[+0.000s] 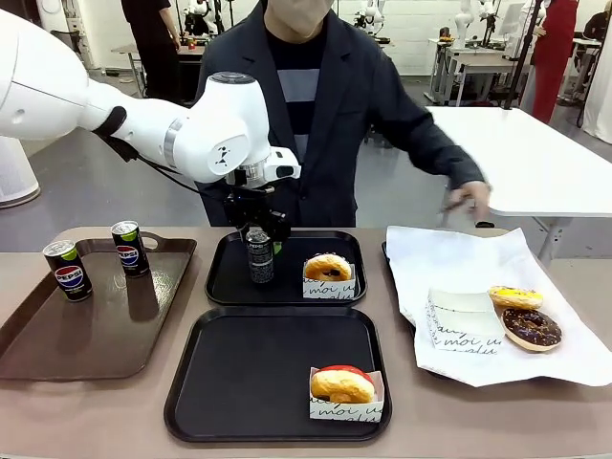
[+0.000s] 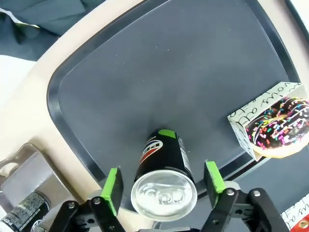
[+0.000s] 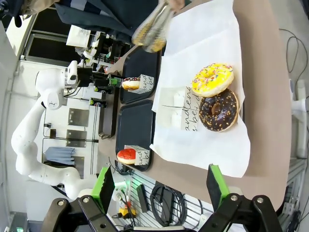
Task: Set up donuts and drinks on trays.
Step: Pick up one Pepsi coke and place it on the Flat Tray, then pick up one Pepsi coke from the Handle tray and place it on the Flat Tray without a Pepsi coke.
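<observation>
- Black can [image 2: 161, 154] is standing upright on the far tray [image 1: 228, 279], near a boxed donut [image 1: 328, 268].
- Left gripper [image 2: 162, 186] is straddling it, jaws apart, pads not touching.
- Right gripper [image 3: 159, 186] is hanging spread wide, empty.

Robotics lab, open-plan work hall. My left arm [image 1: 143, 120], white and jointed, reaches over a plain brown desk [image 1: 421, 421], and a person in a dark jacket [image 1: 330, 115] stands across from me. Bare grey floor [image 1: 86, 182] all round. A big white desk [image 1: 535, 158] stands just behind, with more desks [image 1: 469, 59] carrying equipment farther back. Another person [image 1: 153, 38] stands at one of those. Plain white walls at the back. The right wrist view shows loose black cables [image 3: 164, 208] bunched beside my desk edge and another cable [image 3: 289, 41] trailing on the floor.
</observation>
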`<state>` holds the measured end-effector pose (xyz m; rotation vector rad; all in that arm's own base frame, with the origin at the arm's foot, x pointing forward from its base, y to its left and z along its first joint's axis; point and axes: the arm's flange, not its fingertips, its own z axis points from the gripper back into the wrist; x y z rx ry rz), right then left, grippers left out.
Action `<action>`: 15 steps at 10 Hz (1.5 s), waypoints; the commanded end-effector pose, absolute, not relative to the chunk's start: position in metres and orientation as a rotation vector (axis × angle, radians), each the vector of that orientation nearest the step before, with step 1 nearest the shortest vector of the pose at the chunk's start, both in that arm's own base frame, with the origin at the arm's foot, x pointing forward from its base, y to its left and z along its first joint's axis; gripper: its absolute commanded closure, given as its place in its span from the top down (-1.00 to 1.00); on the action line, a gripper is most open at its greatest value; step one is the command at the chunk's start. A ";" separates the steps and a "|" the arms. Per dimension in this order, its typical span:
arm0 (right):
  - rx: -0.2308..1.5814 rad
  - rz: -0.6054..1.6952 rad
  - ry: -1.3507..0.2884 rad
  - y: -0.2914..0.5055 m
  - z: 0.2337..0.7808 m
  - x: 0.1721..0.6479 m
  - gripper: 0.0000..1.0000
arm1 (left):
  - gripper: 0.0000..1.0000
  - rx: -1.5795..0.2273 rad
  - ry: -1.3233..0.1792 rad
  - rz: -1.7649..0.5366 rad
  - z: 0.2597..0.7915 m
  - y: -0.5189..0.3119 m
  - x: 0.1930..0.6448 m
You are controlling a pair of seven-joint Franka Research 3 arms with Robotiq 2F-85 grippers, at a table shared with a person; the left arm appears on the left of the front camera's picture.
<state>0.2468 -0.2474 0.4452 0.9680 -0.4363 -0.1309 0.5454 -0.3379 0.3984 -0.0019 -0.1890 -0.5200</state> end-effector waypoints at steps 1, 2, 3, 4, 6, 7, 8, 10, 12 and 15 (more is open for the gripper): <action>0.993 -0.122 -0.469 -0.247 0.446 0.249 1.00 | 0.74 0.013 -0.178 -0.513 0.427 -0.332 0.519; 0.993 -0.122 -0.469 -0.247 0.446 0.249 1.00 | 0.98 0.023 -0.171 -0.527 0.445 -0.327 0.497; 0.993 -0.122 -0.469 -0.247 0.446 0.249 1.00 | 1.00 0.016 -0.171 -0.546 0.460 -0.321 0.477; 0.993 -0.122 -0.469 -0.247 0.446 0.249 1.00 | 1.00 0.017 -0.167 -0.567 0.472 -0.314 0.457; 0.993 -0.122 -0.469 -0.247 0.446 0.249 1.00 | 1.00 0.005 -0.157 -0.609 0.490 -0.292 0.413; 0.993 -0.122 -0.469 -0.247 0.446 0.249 1.00 | 1.00 -0.004 -0.186 -0.646 0.494 -0.281 0.394; 0.993 -0.122 -0.469 -0.247 0.446 0.249 1.00 | 1.00 -0.015 -0.208 -0.666 0.495 -0.269 0.378; 0.993 -0.122 -0.469 -0.247 0.446 0.249 1.00 | 1.00 -0.043 -0.226 -0.656 0.493 -0.246 0.357; 0.993 -0.122 -0.469 -0.247 0.446 0.249 1.00 | 1.00 -0.019 -0.233 -0.641 0.491 -0.227 0.345; 0.993 -0.122 -0.469 -0.247 0.446 0.249 1.00 | 1.00 -0.005 -0.210 -0.636 0.497 -0.250 0.359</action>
